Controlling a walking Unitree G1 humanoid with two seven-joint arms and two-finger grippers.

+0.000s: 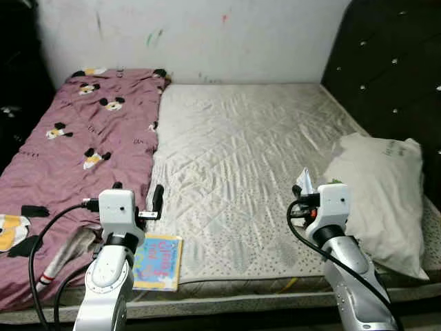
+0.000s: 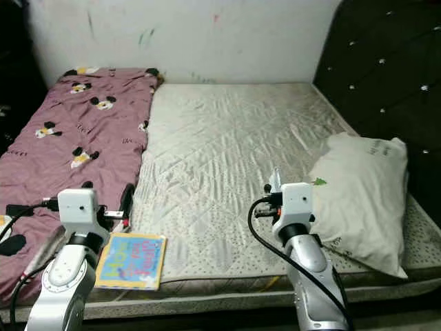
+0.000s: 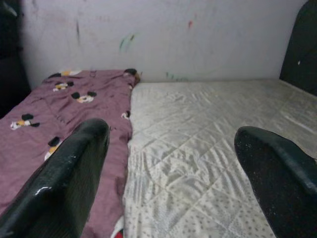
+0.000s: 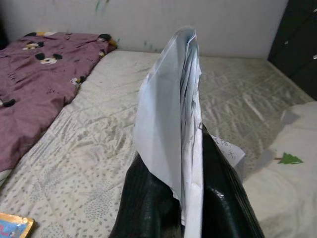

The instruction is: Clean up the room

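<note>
Left eye view: a booklet (image 1: 158,262) lies at the bed (image 1: 241,165) edge; light, flexible, best taken by an edge. Left wrist view: the left hand (image 3: 171,163) is spread open. Right wrist view: the right hand (image 4: 185,198) is clamped on what is probably thin, limp paper (image 4: 173,124).

Right claw (image 4: 190,208): 2 fingers cut off by frame edge; clamped white paper (image 4: 173,129) hides the gap, print too small to read. Book (image 1: 158,261) at 7 o'clock partly out of frame. Pillow (image 1: 379,193) clipped at 3 o'clock.

Bed (image 1: 234,158) w/ pink blanket (image 1: 76,152), pillow (image 1: 382,196), book (image 1: 158,262).
</note>
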